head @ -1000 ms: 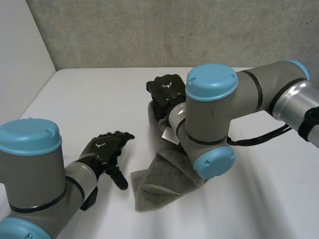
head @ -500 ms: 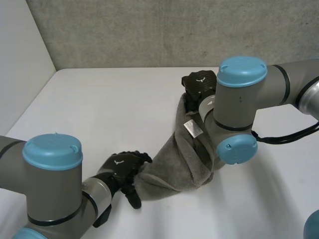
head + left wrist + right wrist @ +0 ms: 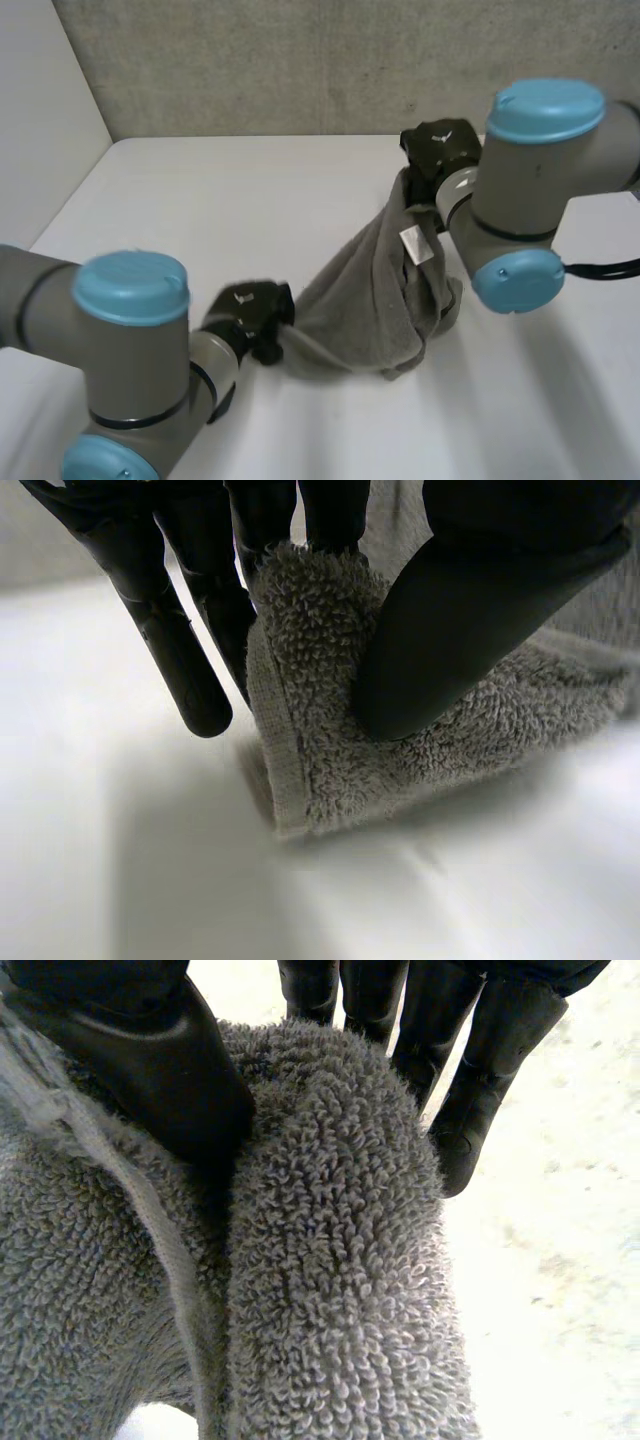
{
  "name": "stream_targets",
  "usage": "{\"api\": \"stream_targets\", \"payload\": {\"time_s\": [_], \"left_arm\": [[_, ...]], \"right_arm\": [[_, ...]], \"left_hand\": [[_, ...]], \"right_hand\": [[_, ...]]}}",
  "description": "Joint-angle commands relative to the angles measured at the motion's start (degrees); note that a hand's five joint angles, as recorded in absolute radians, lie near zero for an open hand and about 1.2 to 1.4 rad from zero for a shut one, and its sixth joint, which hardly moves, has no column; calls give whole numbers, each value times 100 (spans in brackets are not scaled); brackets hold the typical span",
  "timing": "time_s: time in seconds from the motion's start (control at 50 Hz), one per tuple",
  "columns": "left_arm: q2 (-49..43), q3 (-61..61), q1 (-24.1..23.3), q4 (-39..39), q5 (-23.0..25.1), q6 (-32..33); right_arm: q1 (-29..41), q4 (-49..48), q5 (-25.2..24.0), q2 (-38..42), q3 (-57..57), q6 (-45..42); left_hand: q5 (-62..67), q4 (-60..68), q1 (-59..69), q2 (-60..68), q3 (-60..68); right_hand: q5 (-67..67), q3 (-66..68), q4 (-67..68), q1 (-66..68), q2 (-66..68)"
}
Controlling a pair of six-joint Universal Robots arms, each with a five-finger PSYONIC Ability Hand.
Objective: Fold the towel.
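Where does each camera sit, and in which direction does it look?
Head view: behind and between the arms, looking down at the table; both arms, left hand and right hand show.
Left wrist view: on the left wrist, looking along its hand at a pinched towel corner.
Right wrist view: on the right wrist, looking along its hand pinching the towel.
All three share the towel.

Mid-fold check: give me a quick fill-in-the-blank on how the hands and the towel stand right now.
1. The towel is ____ in colour.
2. The left hand pinches one corner of it between its fingers and its ____.
3. The right hand grips the other end and holds it ____ than the left hand's end.
4. Below the towel lies the ____ table.
Missing words: grey; thumb; higher; white.
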Motion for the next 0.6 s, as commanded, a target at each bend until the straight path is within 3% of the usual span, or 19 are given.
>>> {"api": "stream_targets", "payload": {"time_s": [0.02, 0.08, 0.24, 0.46, 0.48, 0.5, 0.52, 0.54, 0.6], "left_arm": [[1126, 14, 56, 195, -98, 7], [1539, 14, 47, 187, -72, 16], [2401, -188, -14, 143, -72, -1], [2526, -566, 73, 204, -72, 16], [2525, -566, 74, 204, -72, 16], [2491, -584, 126, 195, -72, 16], [2403, -593, 178, 195, -72, 16], [2402, -593, 179, 195, -72, 16], [1991, -593, 319, 222, -72, 25]], "right_arm": [[-70, 824, -186, -563, 5, -476], [-70, 1055, -301, -634, -22, -547], [-97, 1345, -1206, -521, -539, -574], [-35, 1380, -1224, 745, -1894, -583], [-35, 1415, -1207, 1015, -2086, -583], [-35, 1433, -1137, 1192, -2148, -600], [-35, 1433, -1136, 1194, -2149, -600], [-35, 1450, -1023, 1289, -2158, -600], [-35, 1459, -672, 1317, -2158, -591]], "left_hand": [[1211, 1072, 1270, 1155, 1088], [1211, 1072, 1270, 1155, 1088], [1211, 1072, 1270, 1155, 1088], [1211, 1072, 1270, 1155, 1088], [1211, 1072, 1270, 1155, 1088], [1211, 1072, 1270, 1155, 1088], [1211, 1072, 1270, 1155, 1088], [1211, 1072, 1270, 1155, 1088], [1211, 1072, 1270, 1155, 1088]], "right_hand": [[563, 467, 324, 479, 530], [563, 467, 324, 479, 530], [563, 467, 324, 479, 530], [563, 467, 324, 479, 530], [-597, -693, -835, -681, -629], [-4455, -4551, -4694, -4540, -4488], [-4494, -4590, -4732, -4578, -4526], [-6437, -6533, -6676, -6521, -6470], [-6437, -6533, -6676, -6521, -6470]]}}
